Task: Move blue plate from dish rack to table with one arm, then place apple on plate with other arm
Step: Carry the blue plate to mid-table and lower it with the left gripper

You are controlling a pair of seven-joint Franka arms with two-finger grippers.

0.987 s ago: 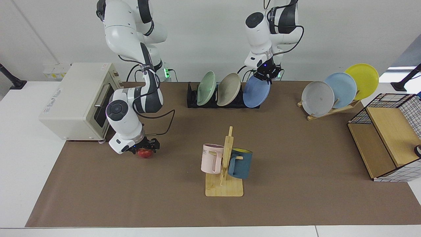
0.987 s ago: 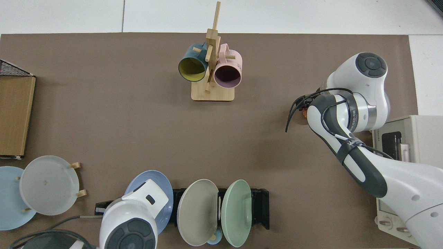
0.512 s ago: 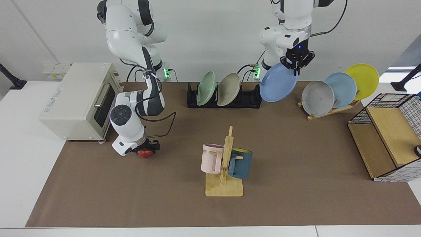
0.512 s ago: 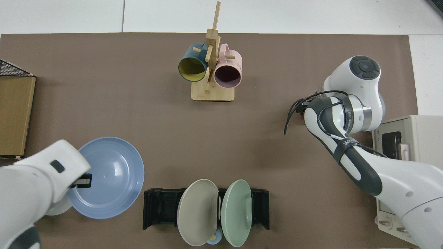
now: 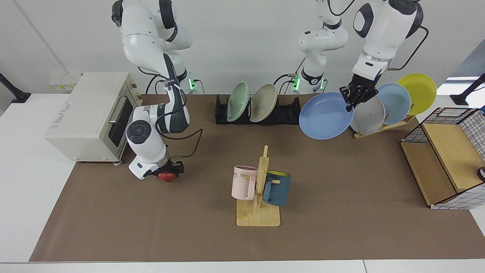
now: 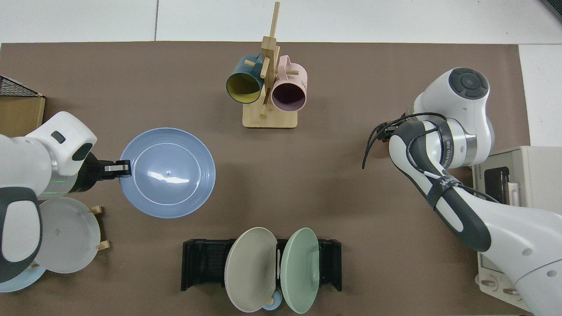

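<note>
The blue plate (image 5: 326,115) hangs in the air, tilted and nearly flat, with my left gripper (image 5: 350,102) shut on its rim. In the top view the blue plate (image 6: 168,172) is over the brown mat, apart from the black dish rack (image 6: 204,263), and the left gripper (image 6: 118,167) pinches its edge. The dish rack (image 5: 288,110) stands at the back of the table (image 5: 341,182). The red apple (image 5: 166,176) rests on the mat by the oven, with my right gripper (image 5: 166,173) low and shut on it. The right arm hides the apple in the top view.
A green plate (image 5: 237,101) and a beige plate (image 5: 263,102) stand in the rack. A wooden stand holds a grey plate (image 5: 369,115), a sky-blue plate (image 5: 396,98) and a yellow plate (image 5: 416,93). A mug tree (image 5: 261,189), a toaster oven (image 5: 89,115) and a wire basket (image 5: 447,163) stand around.
My left gripper lifted the blue plate out of the dish rack, swung it toward the wooden stand and tipped it flatter. The right gripper closed on the apple.
</note>
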